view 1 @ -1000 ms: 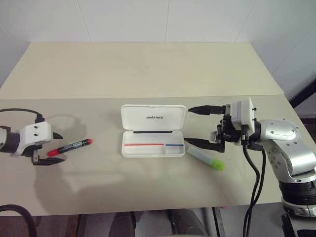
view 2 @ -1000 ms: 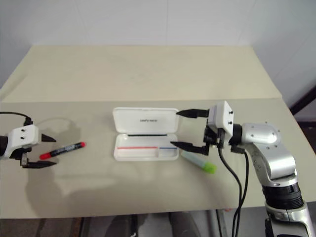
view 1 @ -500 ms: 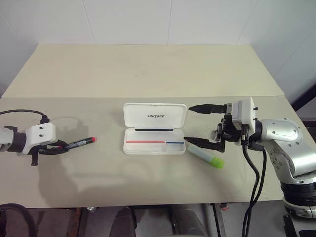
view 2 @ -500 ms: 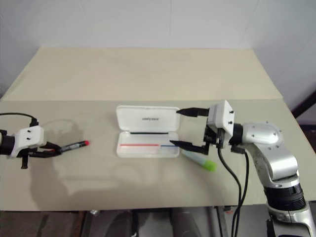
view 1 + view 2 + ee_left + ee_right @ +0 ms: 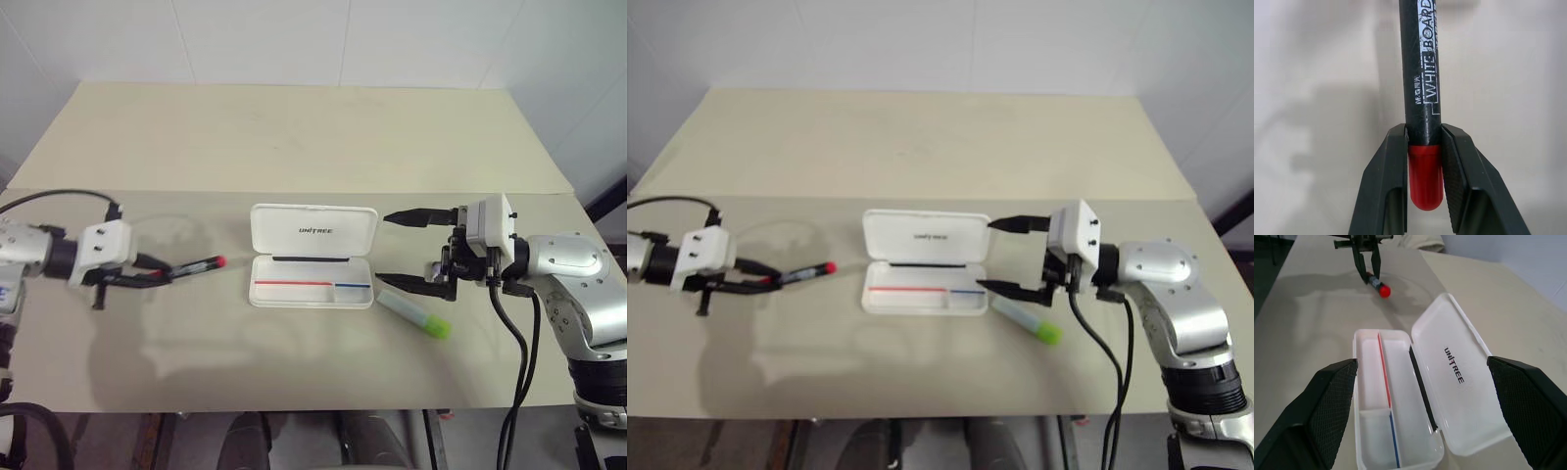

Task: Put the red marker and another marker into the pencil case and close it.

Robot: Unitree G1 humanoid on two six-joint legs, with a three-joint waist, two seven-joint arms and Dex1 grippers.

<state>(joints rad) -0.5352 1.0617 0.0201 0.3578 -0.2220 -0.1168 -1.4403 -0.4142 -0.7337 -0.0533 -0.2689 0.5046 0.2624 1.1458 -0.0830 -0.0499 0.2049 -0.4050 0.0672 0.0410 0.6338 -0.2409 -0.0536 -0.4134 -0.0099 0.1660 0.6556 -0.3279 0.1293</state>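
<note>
Beige table [image 5: 294, 137] lies bare behind the open pencil case [image 5: 313, 257]; left gripper [image 5: 155, 276], earlier spread, now pinches the lifted red marker [image 5: 196, 265]; right gripper [image 5: 400, 249] fingers spread.

A second ago the left gripper [image 5: 157, 276] stood open around the red marker [image 5: 192, 266], which lay on the table [image 5: 294, 137] well left of the pencil case [image 5: 312, 257]. Now its fingers are clamped on the marker's rear red end. Gripper and marker have lifted and come nearer the case's left side, the red tip leading.
</note>
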